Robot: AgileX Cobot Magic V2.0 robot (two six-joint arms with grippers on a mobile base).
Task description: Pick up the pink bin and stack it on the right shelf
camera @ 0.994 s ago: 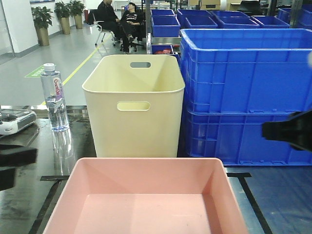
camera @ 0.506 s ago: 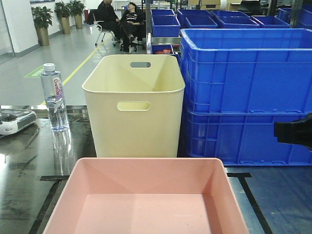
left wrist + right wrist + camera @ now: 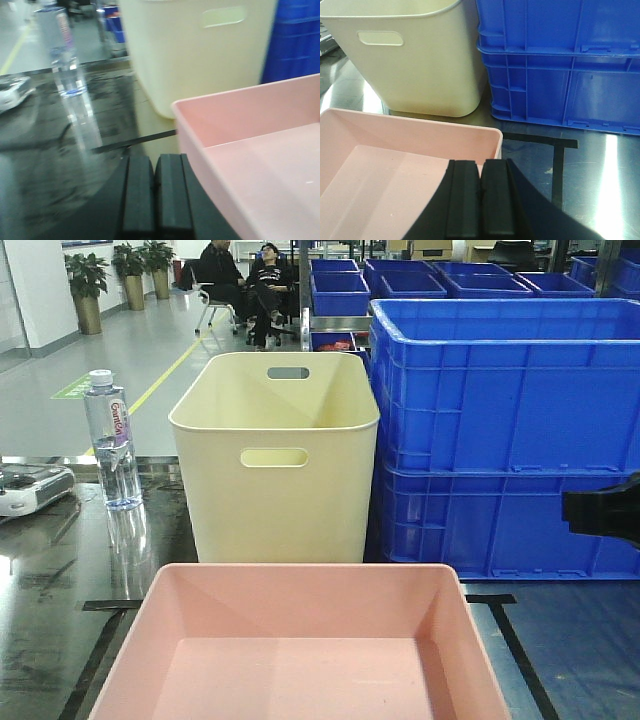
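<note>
The left hand, pads pressed together and empty, hovers just beside the pink bin. The bin sits at 6 o'clock on the taped surface, seemingly placed. The right hand is likewise closed and empty.

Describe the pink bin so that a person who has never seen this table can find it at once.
Find the stacked blue crates at the back right of the dark glossy table. Left of them stands a tall cream bin; the pink bin lies directly in front of it, nearest the camera. It alone is shallow, wide and without handle slots.
</note>
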